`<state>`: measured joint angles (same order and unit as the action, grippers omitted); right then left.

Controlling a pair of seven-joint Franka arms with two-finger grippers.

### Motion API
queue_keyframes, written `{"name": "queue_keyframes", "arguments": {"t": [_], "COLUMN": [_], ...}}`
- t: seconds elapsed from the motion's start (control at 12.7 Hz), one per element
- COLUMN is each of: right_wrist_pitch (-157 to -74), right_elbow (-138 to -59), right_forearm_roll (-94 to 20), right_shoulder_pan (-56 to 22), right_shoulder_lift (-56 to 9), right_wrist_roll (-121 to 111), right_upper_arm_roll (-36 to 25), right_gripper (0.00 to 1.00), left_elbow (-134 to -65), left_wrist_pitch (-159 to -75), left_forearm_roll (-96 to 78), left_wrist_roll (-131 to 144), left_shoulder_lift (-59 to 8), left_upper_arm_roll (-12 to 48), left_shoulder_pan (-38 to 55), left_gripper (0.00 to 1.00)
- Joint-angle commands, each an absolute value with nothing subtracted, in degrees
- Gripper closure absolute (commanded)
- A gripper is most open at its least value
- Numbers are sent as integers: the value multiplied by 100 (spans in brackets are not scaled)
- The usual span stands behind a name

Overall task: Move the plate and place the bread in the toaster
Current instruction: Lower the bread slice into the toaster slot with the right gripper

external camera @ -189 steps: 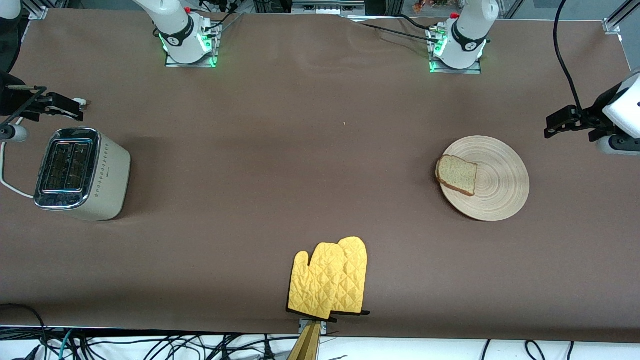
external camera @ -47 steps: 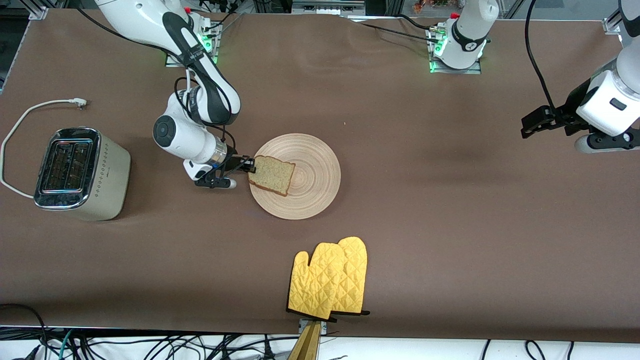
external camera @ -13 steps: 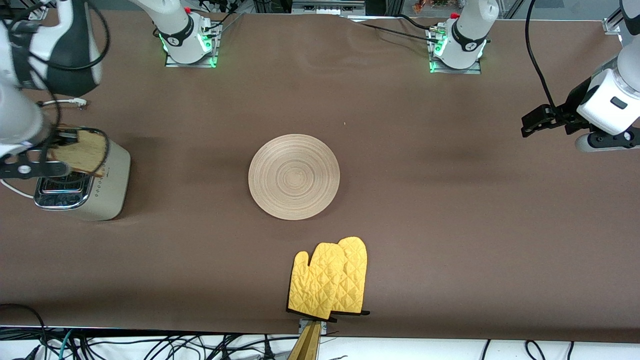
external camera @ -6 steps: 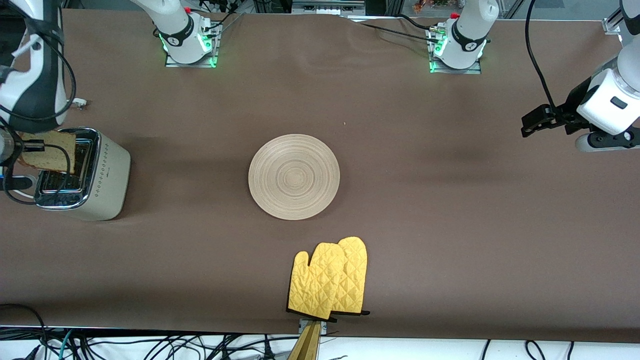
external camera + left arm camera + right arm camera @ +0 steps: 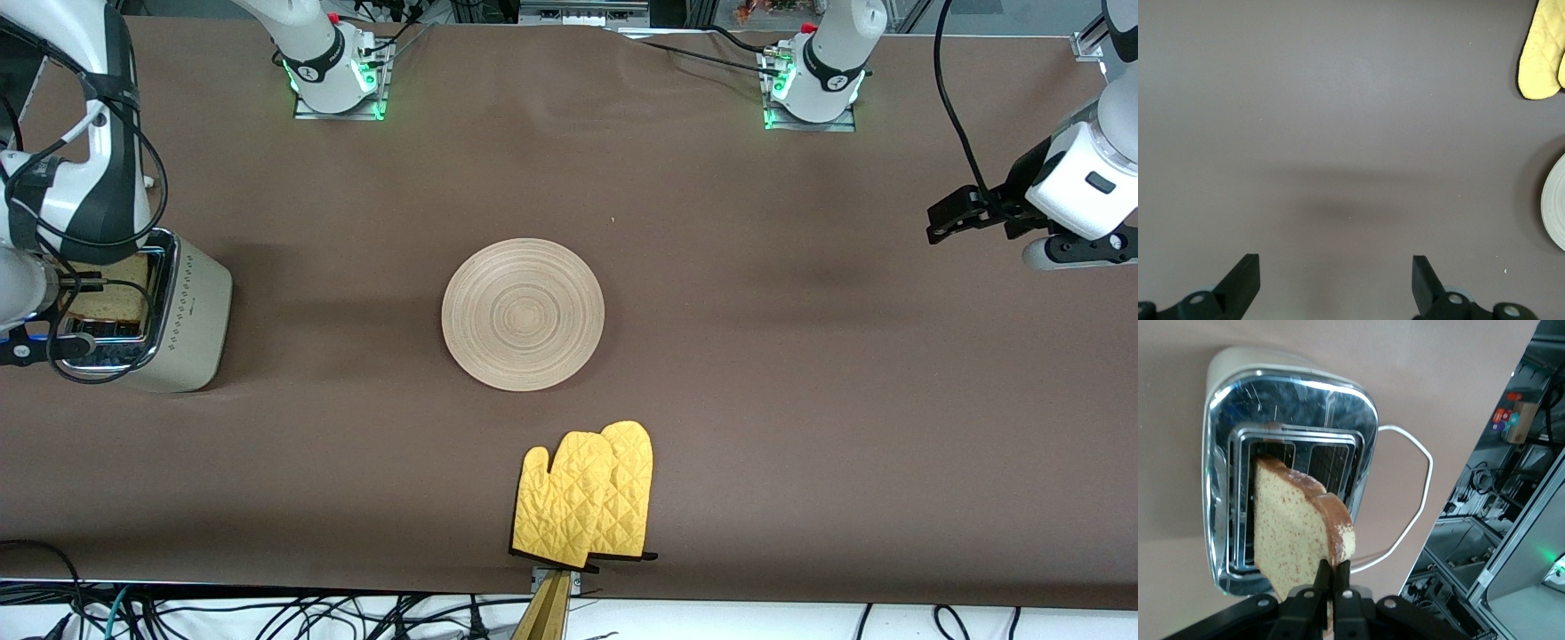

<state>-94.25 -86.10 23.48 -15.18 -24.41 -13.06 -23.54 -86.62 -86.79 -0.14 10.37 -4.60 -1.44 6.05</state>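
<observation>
The cream-white toaster (image 5: 182, 324) with a chrome top stands at the right arm's end of the table. My right gripper (image 5: 1333, 575) is shut on the crust edge of the bread (image 5: 1295, 537) and holds it edge-down over the toaster (image 5: 1291, 400), its far corner at one slot. In the front view the bread (image 5: 107, 298) shows partly under the right arm. The pale wooden plate (image 5: 523, 313) lies bare at mid-table. My left gripper (image 5: 1336, 287) is open and empty, held up over the table (image 5: 1338, 133) at the left arm's end, where it waits (image 5: 956, 216).
A pair of yellow oven mitts (image 5: 587, 495) lies near the front table edge, nearer the camera than the plate. The toaster's white cord (image 5: 1411, 493) loops on the table beside it. The plate's rim (image 5: 1555, 210) and a mitt (image 5: 1541, 50) show in the left wrist view.
My right gripper carried the bread from the plate to over the toaster's slots. The plate, mitts and left arm have not moved in the last second.
</observation>
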Motion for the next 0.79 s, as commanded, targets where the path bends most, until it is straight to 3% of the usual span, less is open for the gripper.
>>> {"name": "queue_keyframes", "arguments": {"t": [0.0,0.16,0.24,0.31,0.71], "right_wrist_pitch": [-9475,-9483,-9527,-9640,-9116], "right_elbow": [-8438,-8420,-8420,-8420,-8411], "right_forearm_roll": [2400,2426,2374,2164,883], "right_shoulder_pan": [-1503,-1503,-1486,-1468,-1529], "right_shoulder_lift": [-2531,-2531,-2523,-2505,-2119], "right_wrist_roll": [-1301,-1301,-1292,-1283,-1345], "right_upper_arm_roll": [-2329,-2329,-2329,-2338,-2294], "right_gripper": [100,100,42,2,0], "left_elbow": [-8490,-8490,-8490,-8490,-8490], "left_wrist_pitch": [-8604,-8604,-8604,-8604,-8604], "left_forearm_roll": [-53,-53,-53,-53,-53], "left_wrist_roll": [1046,1046,1046,1046,1037], "left_shoulder_lift": [-536,-536,-536,-536,-536], "left_upper_arm_roll": [-141,-141,-141,-141,-141], "left_shoulder_pan": [633,624,624,624,606], "left_gripper": [0,0,0,0,0]}}
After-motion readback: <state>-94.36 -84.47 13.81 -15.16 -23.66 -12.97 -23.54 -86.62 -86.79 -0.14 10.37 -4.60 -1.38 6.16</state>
